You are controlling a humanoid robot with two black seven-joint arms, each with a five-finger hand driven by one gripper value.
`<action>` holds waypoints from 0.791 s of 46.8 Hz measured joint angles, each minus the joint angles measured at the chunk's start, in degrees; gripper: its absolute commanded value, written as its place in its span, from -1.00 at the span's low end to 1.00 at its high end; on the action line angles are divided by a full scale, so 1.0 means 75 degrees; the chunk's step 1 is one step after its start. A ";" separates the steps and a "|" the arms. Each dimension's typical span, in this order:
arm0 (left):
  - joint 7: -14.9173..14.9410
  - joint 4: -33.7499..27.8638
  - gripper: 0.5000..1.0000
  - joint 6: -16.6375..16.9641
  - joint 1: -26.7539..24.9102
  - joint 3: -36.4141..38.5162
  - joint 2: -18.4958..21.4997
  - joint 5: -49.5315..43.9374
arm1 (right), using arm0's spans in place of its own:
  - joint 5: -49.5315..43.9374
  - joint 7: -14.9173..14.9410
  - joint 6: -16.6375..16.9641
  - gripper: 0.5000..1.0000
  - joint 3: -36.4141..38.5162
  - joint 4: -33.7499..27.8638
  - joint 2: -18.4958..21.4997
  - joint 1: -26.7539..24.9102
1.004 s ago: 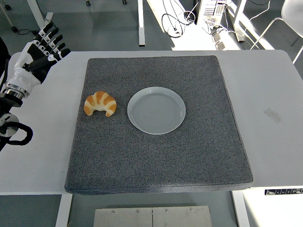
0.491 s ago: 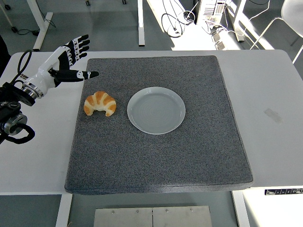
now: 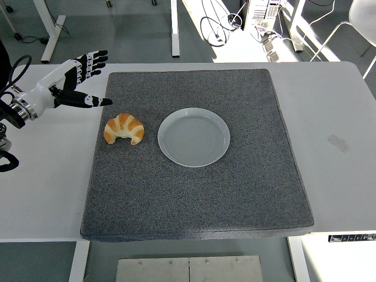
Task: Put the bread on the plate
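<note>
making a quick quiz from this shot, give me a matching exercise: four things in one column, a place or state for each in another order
Things:
1. croissant
2. plate
3. left hand
4. grey mat

Places or states:
A. empty, near the mat's middle
B. covers the middle of the white table
C. lies on the mat, left of the plate
D. open, fingers spread, at the mat's far left corner

Pairs: 1-C, 2-A, 3-D, 4-B

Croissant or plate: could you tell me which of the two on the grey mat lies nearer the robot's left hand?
The croissant. It lies at the mat's left side, just below the open left hand, while the empty pale plate sits further right, near the mat's middle.
</note>
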 measured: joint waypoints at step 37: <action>0.2450 -0.0932 1.00 0.0073 -0.0340 0.0464 0.0112 0.2238 | 0.0000 0.0004 -0.0002 1.00 0.0000 -0.0002 0.0000 0.0000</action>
